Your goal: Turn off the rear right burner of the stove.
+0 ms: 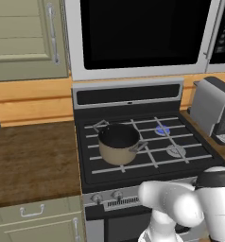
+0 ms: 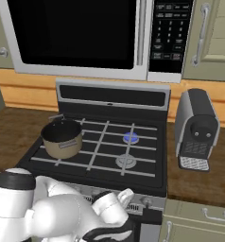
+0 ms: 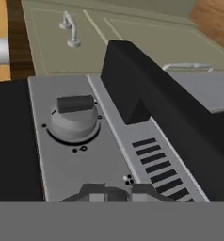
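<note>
Still lit, the rear right burner (image 1: 162, 129) shows a blue flame ring at the back right of the stove (image 1: 133, 160), behind the pale unlit burner disc (image 1: 176, 151) and right of the pot (image 1: 118, 143). Low at the stove's silver front strip, the end effector (image 3: 117, 193) faces a knob (image 3: 75, 118), apparently lined up for turning; whether its fingers are spread cannot be told.
</note>
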